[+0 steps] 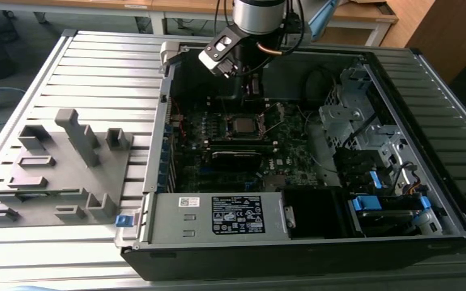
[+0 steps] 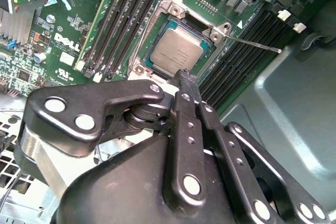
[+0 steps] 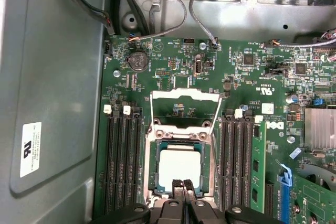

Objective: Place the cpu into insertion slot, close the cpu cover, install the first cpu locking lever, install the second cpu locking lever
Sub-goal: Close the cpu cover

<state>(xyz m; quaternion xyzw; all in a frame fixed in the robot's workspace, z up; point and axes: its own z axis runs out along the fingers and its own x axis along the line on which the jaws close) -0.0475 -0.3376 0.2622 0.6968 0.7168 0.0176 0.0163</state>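
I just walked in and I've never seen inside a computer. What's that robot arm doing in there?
The robot arm is reaching into an open computer. The cpu already sits in the insertion slot on the green motherboard. The cpu cover is flipped up, not closed yet. The arm's tool is shut, holds nothing, and hovers close over the cpu.

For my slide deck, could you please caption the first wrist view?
The cpu sits in the slot with the cover open, and the shut gripper is near the cpu.
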